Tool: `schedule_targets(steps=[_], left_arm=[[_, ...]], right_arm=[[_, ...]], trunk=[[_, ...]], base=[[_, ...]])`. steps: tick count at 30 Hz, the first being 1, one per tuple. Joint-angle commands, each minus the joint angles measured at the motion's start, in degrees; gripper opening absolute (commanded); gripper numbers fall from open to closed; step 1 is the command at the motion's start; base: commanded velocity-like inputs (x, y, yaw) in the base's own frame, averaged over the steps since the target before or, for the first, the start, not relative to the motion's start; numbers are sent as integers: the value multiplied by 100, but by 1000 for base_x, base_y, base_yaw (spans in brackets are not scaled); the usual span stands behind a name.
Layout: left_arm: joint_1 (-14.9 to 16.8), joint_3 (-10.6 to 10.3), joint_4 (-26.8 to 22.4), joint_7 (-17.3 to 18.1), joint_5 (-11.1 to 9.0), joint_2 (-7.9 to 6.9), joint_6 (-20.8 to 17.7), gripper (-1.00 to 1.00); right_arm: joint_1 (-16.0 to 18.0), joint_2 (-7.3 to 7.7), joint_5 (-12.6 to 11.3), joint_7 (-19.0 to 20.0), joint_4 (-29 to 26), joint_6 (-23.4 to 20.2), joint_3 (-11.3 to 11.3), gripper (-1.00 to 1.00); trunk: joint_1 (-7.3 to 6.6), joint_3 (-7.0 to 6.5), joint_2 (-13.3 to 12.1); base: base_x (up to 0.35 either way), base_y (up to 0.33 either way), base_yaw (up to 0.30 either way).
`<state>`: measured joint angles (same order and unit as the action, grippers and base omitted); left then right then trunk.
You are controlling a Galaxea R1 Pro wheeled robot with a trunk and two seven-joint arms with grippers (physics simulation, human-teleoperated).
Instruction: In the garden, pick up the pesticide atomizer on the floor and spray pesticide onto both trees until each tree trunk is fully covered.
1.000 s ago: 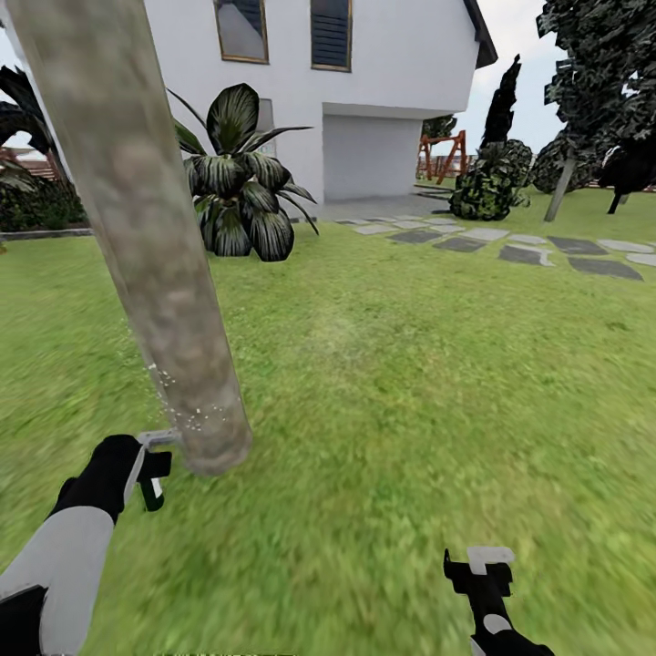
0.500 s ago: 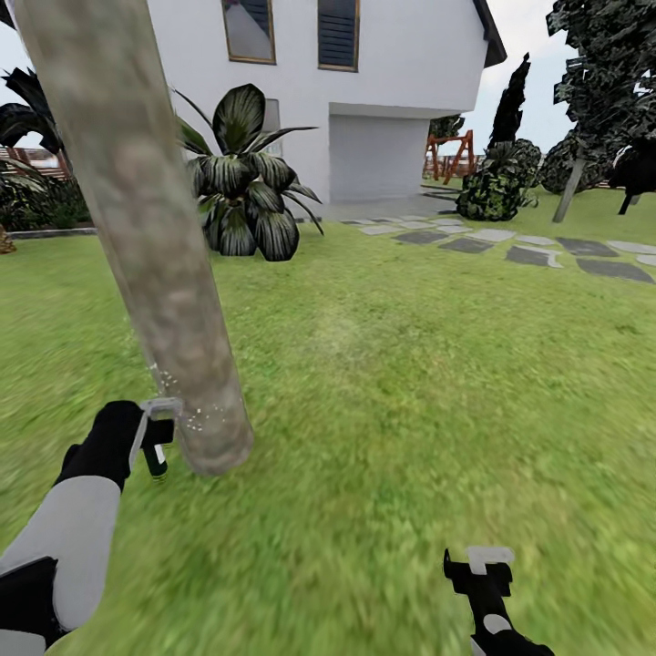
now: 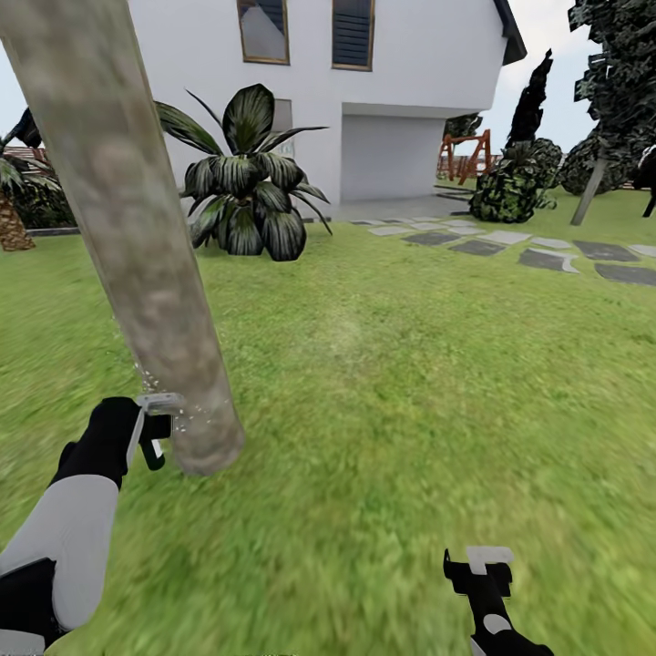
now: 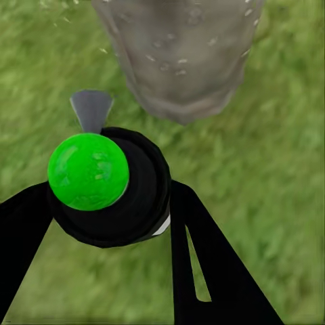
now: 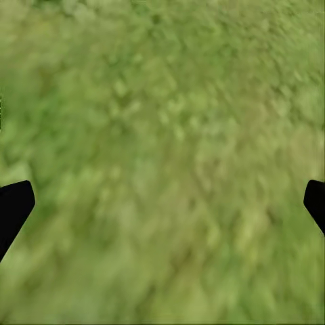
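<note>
While the left end effector (image 3: 153, 428) grips the atomizer (image 4: 108, 186) beside the speckled tree trunk (image 3: 137, 237), the right end effector (image 3: 480, 565) hangs spread over grass (image 3: 392, 383).

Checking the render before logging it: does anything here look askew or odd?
The thick mottled grey-tan tree trunk leans markedly instead of standing upright in the head view. White specks dot its base near the left claw, which holds the green-capped black atomizer.

We see a white house (image 3: 401, 100) with two upper windows (image 3: 310, 32) and a garage door (image 3: 387, 157), grey stepping stones (image 3: 510, 248) crossing the lawn (image 3: 410, 383), under pale daylight.
</note>
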<state>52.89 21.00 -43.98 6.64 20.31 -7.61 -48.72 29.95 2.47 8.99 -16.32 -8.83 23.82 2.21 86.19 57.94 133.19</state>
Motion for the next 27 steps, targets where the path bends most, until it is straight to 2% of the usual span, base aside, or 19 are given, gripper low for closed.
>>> schedule_targets(steps=[1,3,5,6,14,19,27], left_arm=[[18,18,-23,57,60,5,-21,-100],[59,18,-38,53,59,5,-88,-100],[73,14,-100,54,46,15,-416,-100],[67,11,-142,53,43,22,-454,-100],[69,14,-256,55,43,10,-510,-100],[79,13,-270,57,43,6,-515,-100],[85,9,-702,57,34,12,-524,-100]], right_arm=[[2,-1,59,-24,4,8,22,100],[2,-1,59,-25,4,8,24,100],[2,-1,59,-25,3,8,25,100],[2,-1,59,-22,2,8,25,100],[2,-1,59,-20,-2,8,25,100],[2,-1,59,-20,3,8,23,100],[2,-1,59,-20,-4,8,25,100]], trunk=[[-1,5,2],[-1,5,2],[-1,5,2],[-1,5,2],[-1,5,2],[-1,5,2],[-1,5,2]], base=[[0,-273,275],[22,-273,276],[160,-235,275],[237,-190,226],[270,-110,49],[27,-4,93],[1,-24,213]])
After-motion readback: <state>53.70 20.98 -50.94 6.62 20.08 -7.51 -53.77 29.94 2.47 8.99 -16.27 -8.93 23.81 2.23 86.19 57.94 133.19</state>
